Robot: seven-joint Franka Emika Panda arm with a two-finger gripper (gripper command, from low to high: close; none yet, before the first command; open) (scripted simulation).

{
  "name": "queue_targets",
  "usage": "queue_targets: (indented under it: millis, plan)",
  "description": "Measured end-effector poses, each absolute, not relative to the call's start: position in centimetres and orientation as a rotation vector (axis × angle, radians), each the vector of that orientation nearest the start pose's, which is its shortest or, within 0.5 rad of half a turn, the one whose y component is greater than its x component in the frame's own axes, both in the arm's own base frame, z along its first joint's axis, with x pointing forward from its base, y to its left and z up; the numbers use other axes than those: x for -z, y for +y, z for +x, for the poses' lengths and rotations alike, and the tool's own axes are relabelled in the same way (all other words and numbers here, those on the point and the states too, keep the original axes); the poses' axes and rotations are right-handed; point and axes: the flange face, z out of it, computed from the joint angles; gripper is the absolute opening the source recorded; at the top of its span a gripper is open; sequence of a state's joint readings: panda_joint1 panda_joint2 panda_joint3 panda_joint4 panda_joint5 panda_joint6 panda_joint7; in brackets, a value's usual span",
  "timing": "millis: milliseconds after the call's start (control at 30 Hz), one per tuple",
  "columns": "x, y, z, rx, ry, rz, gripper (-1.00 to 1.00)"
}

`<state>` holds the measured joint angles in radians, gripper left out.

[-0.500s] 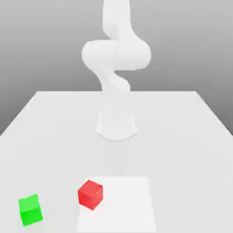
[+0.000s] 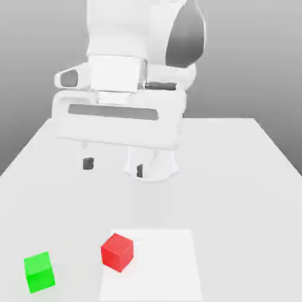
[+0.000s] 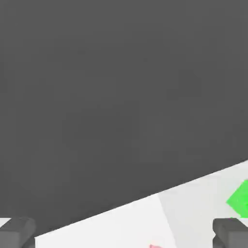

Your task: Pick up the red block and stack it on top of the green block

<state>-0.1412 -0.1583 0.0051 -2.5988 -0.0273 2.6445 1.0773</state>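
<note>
Fingers (image 2: 88, 163) spread wide, nothing between them, raised above the desk (image 2: 236, 206). No legible writing on arm (image 2: 118, 35) or cubes. Red cube (image 2: 117, 252) sits on the left edge of a white square patch (image 2: 159, 271), exterior view; green cube (image 2: 39, 272) farther left, apart, on bare desk. Nothing on top of either.
</note>
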Motion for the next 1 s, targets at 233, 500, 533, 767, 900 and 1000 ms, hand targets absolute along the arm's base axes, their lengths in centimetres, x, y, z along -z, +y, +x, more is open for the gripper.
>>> queue_targets:
  millis: [233, 500, 533, 767, 900, 1000]
  plan:
    - [-20.2, -7.3, 40.6, 0.013, 1.924, -2.478, 0.0]
    - [-14.9, -7.2, 40.3, 0.001, 1.931, -2.477, -1.0]
    - [-14.9, -7.2, 40.3, 0.001, 1.931, -2.477, -1.0]
    - [-18.4, -7.2, 40.4, 0.001, 1.931, -2.477, -1.0]
    - [-21.5, -10.4, 41.4, 0.001, 2.086, -2.347, -1.0]
    - [-22.9, -15.6, 43.1, 0.001, 2.32, -2.117, -1.0]
